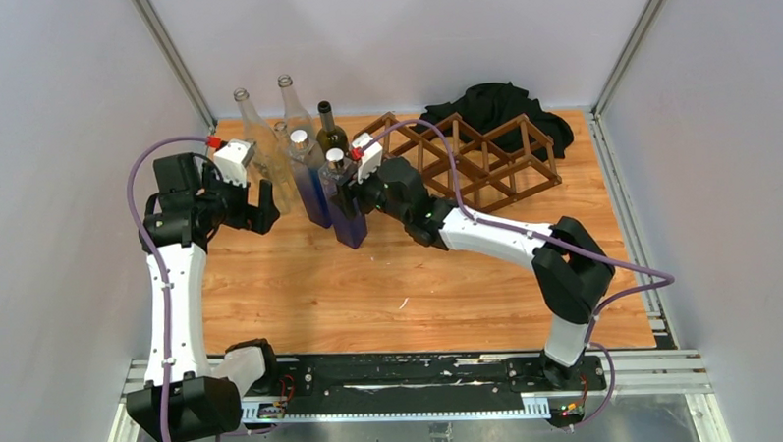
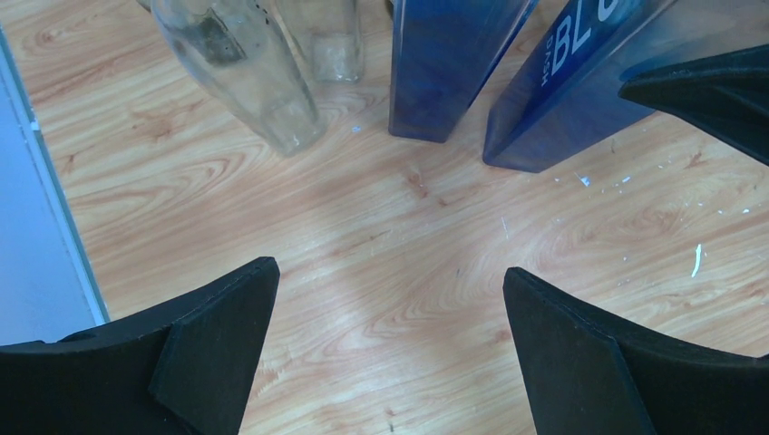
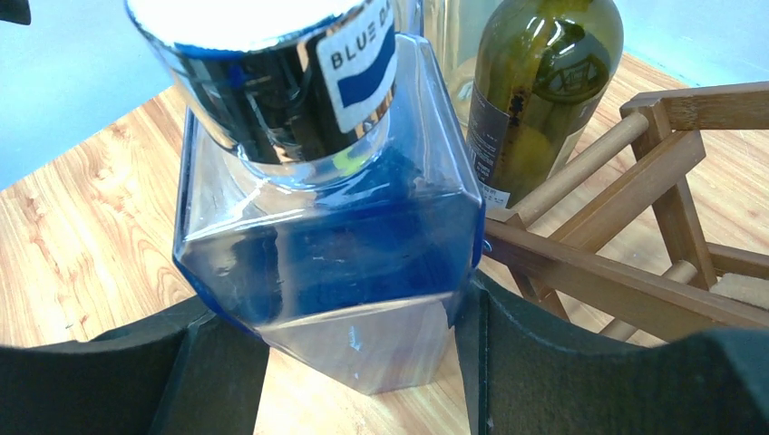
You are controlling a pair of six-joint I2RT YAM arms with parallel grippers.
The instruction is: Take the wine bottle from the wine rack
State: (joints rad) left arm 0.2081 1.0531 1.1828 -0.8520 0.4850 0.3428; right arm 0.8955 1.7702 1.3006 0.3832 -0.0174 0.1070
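The dark brown wooden wine rack lies at the back right of the table, and no bottle shows in its cells. My right gripper is shut on a square blue bottle with a silver cap, which stands upright on the table left of the rack. In the right wrist view my fingers flank the blue bottle, with the rack close on the right. My left gripper is open and empty, high over the table, in front of the bottles.
A second blue bottle, a dark green bottle and clear glass bottles stand grouped at the back left. A black cloth lies behind the rack. White walls close off the sides and back.
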